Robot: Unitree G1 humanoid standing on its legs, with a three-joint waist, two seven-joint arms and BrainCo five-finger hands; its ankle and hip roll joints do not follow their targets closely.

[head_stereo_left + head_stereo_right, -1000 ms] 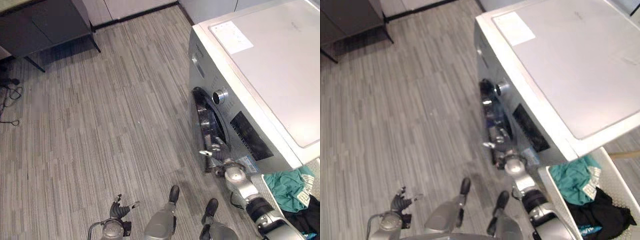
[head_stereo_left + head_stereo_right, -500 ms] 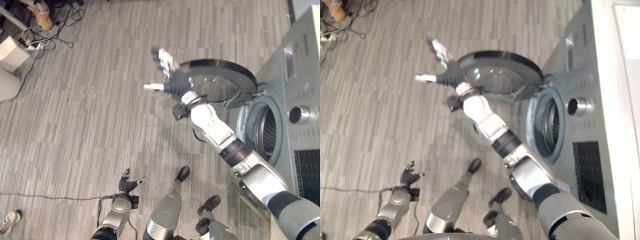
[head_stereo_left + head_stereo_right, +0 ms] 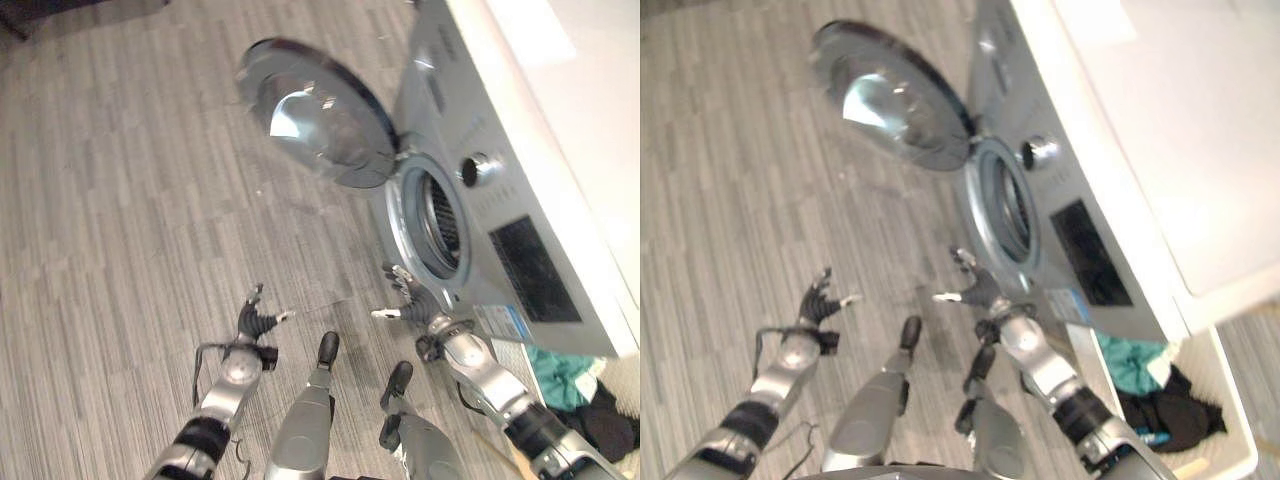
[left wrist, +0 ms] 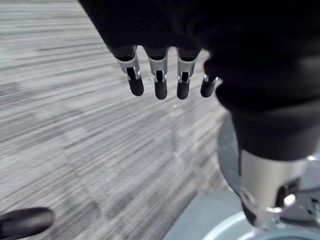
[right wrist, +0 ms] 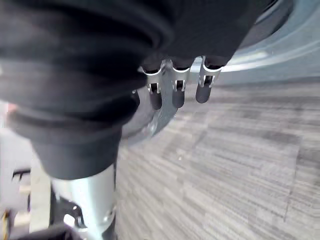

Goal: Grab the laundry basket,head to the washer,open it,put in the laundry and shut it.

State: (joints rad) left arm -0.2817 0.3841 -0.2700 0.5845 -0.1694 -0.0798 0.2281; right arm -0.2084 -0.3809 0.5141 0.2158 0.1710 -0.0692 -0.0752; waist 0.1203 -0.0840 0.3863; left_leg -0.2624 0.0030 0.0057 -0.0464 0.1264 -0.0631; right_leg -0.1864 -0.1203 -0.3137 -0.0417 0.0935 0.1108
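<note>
Two robot hands hang low and hold nothing: the left robot hand at about 7 o'clock in the head views, the right robot hand at about 5 o'clock just below the drum opening, both with fingers loosely spread. The washer stands with its round door swung wide. At 4 o'clock the laundry basket sits on the floor beside the machine, teal and black laundry heaped inside. Those clothes look soft and light; a bunched handful from the top of the heap seems the best hold.

Head eyes look down on washer; wrist cameras hug floor
</note>
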